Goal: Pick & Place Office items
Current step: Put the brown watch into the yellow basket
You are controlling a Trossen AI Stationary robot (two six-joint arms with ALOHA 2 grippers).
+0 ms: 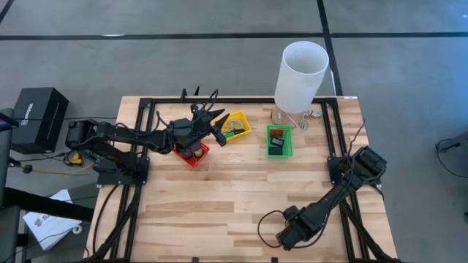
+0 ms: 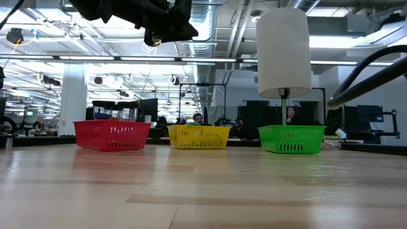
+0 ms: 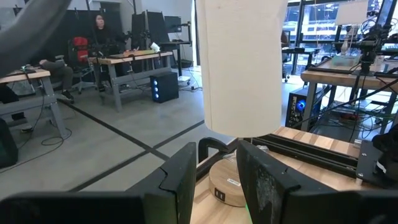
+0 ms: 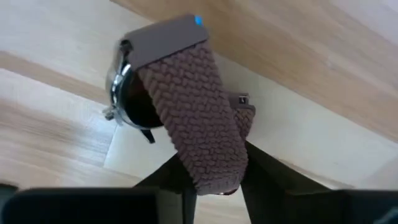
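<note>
My left gripper (image 1: 218,120) hangs open and empty above the gap between the red bin (image 1: 191,153) and the yellow bin (image 1: 234,126). It shows high in the low view (image 2: 166,25), and its wrist view (image 3: 214,168) faces the tall white cylinder (image 3: 242,62). My right gripper (image 1: 284,235) is low by the table's near edge, closing on a wristwatch (image 4: 134,102) with a dark round face and a brown braided strap. All three bins hold small office items, among them dark pieces in the green bin (image 1: 278,140). My right gripper (image 4: 211,171) has the watch's brown braided strap (image 4: 214,146) between its two fingers, which lie across the strap. The watch case (image 4: 127,99) sticks out beyond the fingertips, close over the wooden table top. Whether it rests on the table or hangs just clear, I cannot tell.
The three bins stand in a row toward the far edge, with the white cylinder (image 1: 301,77) on its round base behind the green bin. A black metal frame (image 1: 142,131) runs along the table's left, far and right sides. Bare wood (image 1: 234,197) fills the middle and near part.
</note>
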